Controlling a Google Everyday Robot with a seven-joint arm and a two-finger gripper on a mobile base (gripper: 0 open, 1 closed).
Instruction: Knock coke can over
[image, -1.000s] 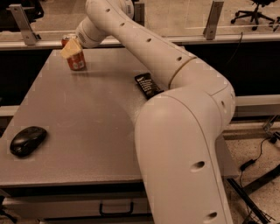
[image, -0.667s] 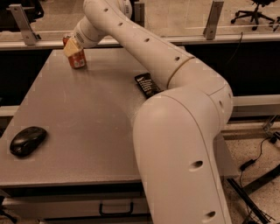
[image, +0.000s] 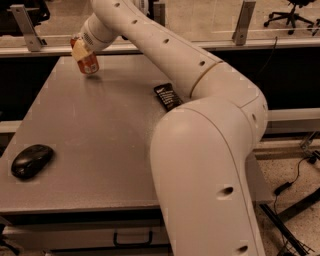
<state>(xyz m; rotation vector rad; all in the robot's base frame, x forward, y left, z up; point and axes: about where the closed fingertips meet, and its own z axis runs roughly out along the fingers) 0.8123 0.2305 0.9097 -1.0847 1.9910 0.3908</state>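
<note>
The coke can (image: 89, 63), red-orange with a silver top, stands at the far left of the grey table (image: 100, 130) and leans to the left. My gripper (image: 80, 49) is at the end of the white arm, right against the can's upper part, its cream-coloured fingers (image: 78, 50) touching the can's top. The lower half of the can shows below the fingers.
A black computer mouse (image: 31, 161) lies near the table's front left edge. A dark snack packet (image: 168, 96) lies mid-table, partly behind my arm. My arm's large white body (image: 205, 175) fills the right foreground. A rail with metal posts (image: 243, 22) runs behind the table.
The gripper has shifted slightly to the left at the can's top, and the can leans a bit more to the left than before.
</note>
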